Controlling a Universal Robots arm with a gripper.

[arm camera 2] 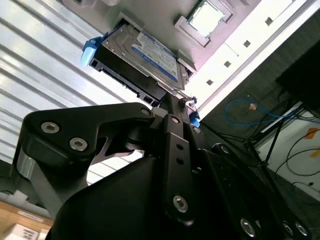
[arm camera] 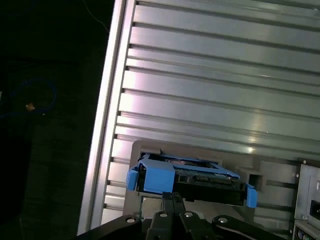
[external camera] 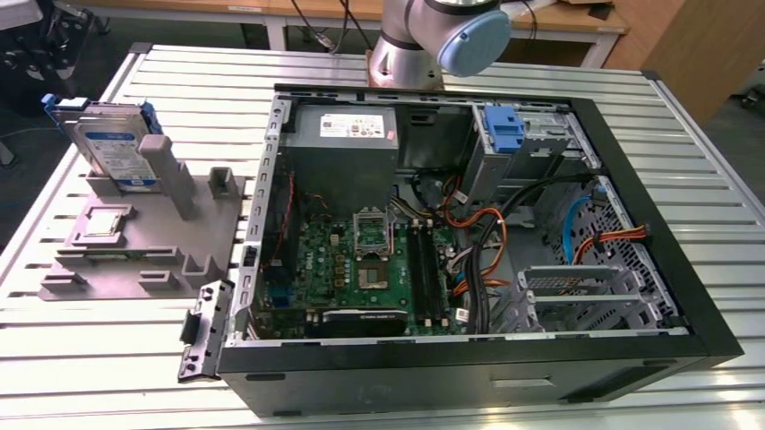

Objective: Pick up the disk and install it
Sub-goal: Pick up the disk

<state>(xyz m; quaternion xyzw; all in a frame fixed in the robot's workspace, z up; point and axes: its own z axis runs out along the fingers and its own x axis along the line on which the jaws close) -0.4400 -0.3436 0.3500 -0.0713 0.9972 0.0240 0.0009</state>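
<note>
The disk (external camera: 114,148), a silver drive with a white and blue label in a blue carrier frame, stands on edge in a grey holder (external camera: 143,242) on the table at the exterior view's left. In both wrist views the gripper (arm camera 2: 181,106) (arm camera: 172,201) is right at one narrow edge of the disk (arm camera 2: 150,55) (arm camera: 190,180), and the disk rests in the holder. The gripper's jaws are shut on nothing. The arm's base joint (external camera: 436,36) rises behind the open computer case (external camera: 478,224).
A small square silver chip (external camera: 106,222) (arm camera 2: 207,17) lies on the holder beside the disk. The case lies open with motherboard, cables, a blue bracket in the upper bay (external camera: 502,130) and a metal cage (external camera: 586,287). The ribbed metal table (external camera: 107,358) ends close to the holder.
</note>
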